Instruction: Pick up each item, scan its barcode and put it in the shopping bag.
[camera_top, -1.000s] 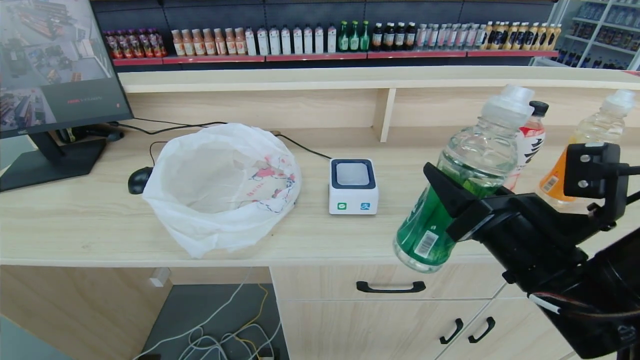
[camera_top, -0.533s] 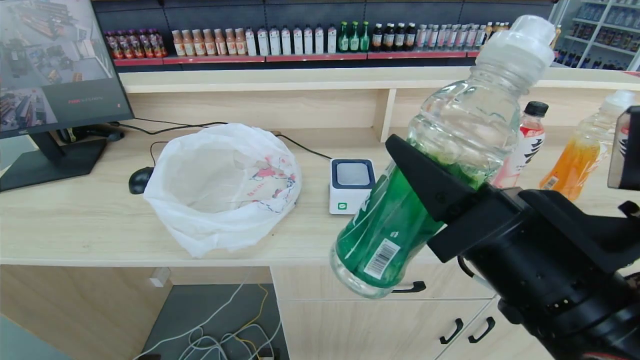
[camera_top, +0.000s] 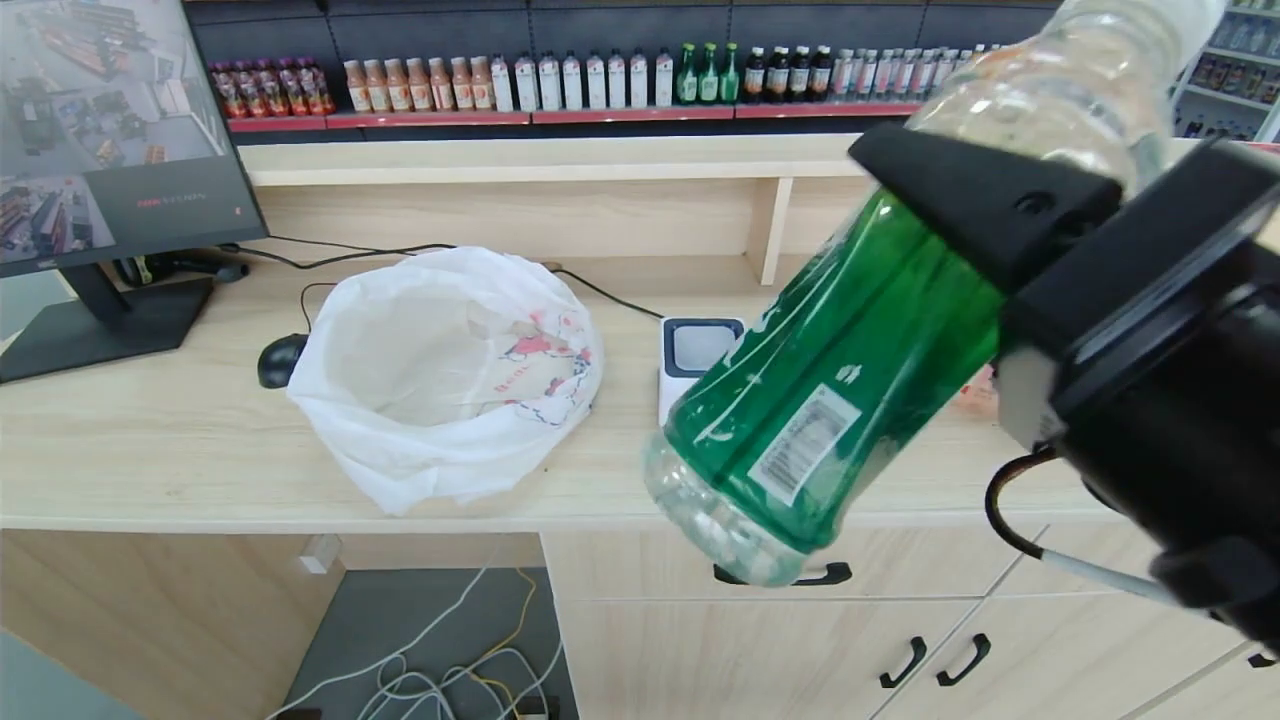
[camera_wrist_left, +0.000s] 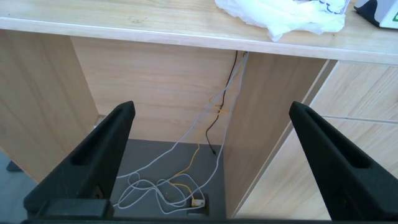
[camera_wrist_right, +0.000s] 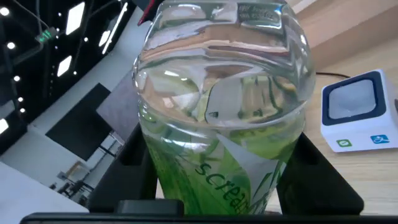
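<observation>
Fingers (camera_top: 980, 200) on my right arm are clamping the green bottle (camera_top: 850, 370), holding it tilted to present its barcode (camera_top: 800, 442) to the scanner (camera_top: 695, 345).

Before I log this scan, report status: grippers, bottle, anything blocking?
Right gripper shut on green bottle, tilted, label showing. Left gripper open, below counter. Nothing seen between it and scanner.

Bright, even light from overhead falls on the counter (camera_top: 150, 450); the shopping bag (camera_top: 440, 370) casts only a faint shadow. White glare streaks run down the green bottle (camera_top: 850, 370). Beneath the counter it is dimmer. The head view bows straight lines near its edges.
</observation>
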